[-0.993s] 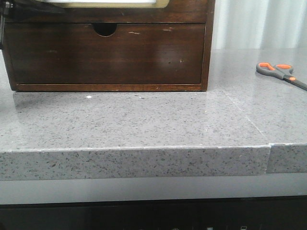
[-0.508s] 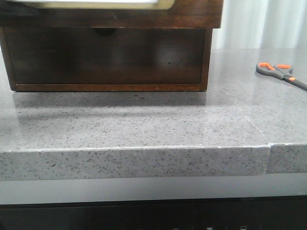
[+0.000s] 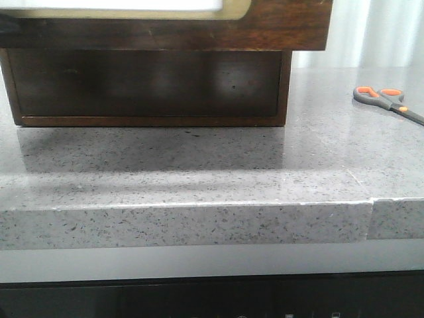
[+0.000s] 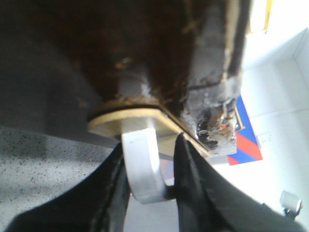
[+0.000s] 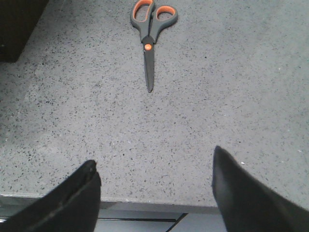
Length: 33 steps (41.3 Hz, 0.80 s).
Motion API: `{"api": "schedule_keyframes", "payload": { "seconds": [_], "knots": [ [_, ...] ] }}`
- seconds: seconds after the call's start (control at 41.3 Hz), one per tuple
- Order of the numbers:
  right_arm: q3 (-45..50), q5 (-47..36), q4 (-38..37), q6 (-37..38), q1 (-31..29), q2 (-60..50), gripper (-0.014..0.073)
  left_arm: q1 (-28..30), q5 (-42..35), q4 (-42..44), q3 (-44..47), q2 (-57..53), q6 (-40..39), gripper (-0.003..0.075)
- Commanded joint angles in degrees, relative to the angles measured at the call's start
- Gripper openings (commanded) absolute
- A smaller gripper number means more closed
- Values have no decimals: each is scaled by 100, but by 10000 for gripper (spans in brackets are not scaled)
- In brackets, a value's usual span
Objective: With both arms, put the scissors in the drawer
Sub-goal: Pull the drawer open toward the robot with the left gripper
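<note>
The scissors (image 3: 387, 101) lie flat on the grey counter at the right, handles to the left; they also show in the right wrist view (image 5: 149, 34), blades pointing toward my right gripper (image 5: 154, 166). That gripper is open and empty, over the counter's front edge. The dark brown drawer (image 3: 199, 30) is pulled out toward the camera, with the pale plate and white handle on its front showing at the top edge. In the left wrist view my left gripper (image 4: 149, 164) is closed around a white curved loop (image 4: 142, 164) at the drawer front (image 4: 145, 53). Neither gripper shows in the front view.
The brown cabinet shell (image 3: 285, 86) stands on the counter at the back left, its lower drawer closed. The counter's front edge (image 3: 199, 225) runs across the view, with a seam (image 3: 371, 212) near the right.
The drawer has slid out of the cabinet toward the camera. Its front now overhangs the shell, and the lower drawer's finger notch is hidden behind it. The scissors have not moved.
</note>
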Motion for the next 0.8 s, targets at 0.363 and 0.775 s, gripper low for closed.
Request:
{"api": "schedule_keyframes", "payload": {
  "seconds": [0.363,0.775],
  "knots": [
    [-203,-457,-71,-59,-23,46,516,69,499,599,-200,-262,402,497],
    [-203,-457,-71,-59,-23,46,516,821,346,3168,-506,-1792,-1105,494]
  ]
}}
